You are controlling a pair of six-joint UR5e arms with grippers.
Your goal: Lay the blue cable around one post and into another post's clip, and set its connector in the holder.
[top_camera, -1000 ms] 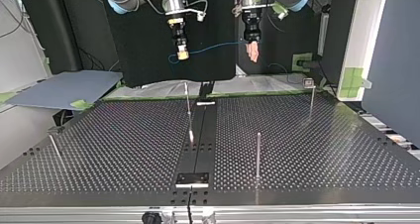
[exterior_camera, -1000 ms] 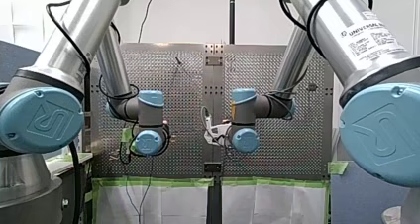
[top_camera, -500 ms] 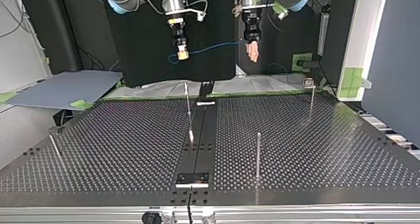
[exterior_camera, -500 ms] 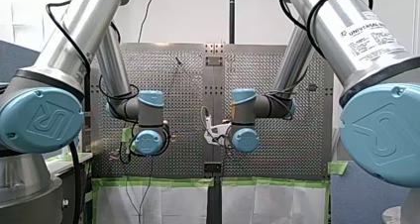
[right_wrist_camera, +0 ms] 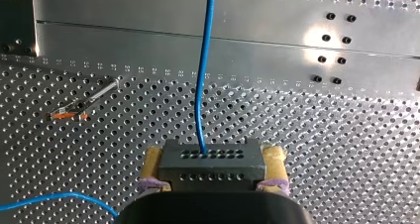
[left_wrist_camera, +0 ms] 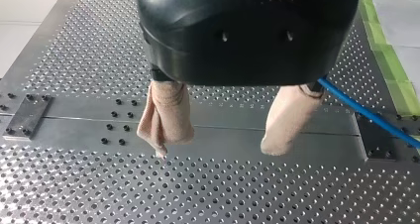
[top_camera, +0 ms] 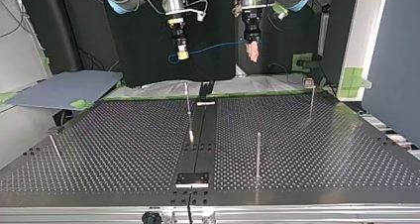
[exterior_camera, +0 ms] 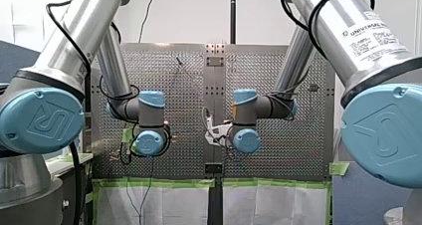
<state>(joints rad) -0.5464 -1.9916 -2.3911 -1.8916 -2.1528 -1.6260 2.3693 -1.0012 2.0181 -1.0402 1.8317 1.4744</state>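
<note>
Blue cable (right_wrist_camera: 200, 85) thin, gently bowed; connector (right_wrist_camera: 210, 164) black, dotted with holes.

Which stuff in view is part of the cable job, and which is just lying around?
Job: blue cable, connector in my right pincer, upright posts, post with clip, small block on top of a post (probably the holder).
Lying about: grey sheet beside the table, green tape patches.

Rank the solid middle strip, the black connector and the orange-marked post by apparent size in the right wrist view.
1. Middle strip: largest, spanning the view.
2. Black connector: next, though enlarged by nearness to the camera.
3. Orange-marked post: smallest, a thin sliver farther off.
</note>
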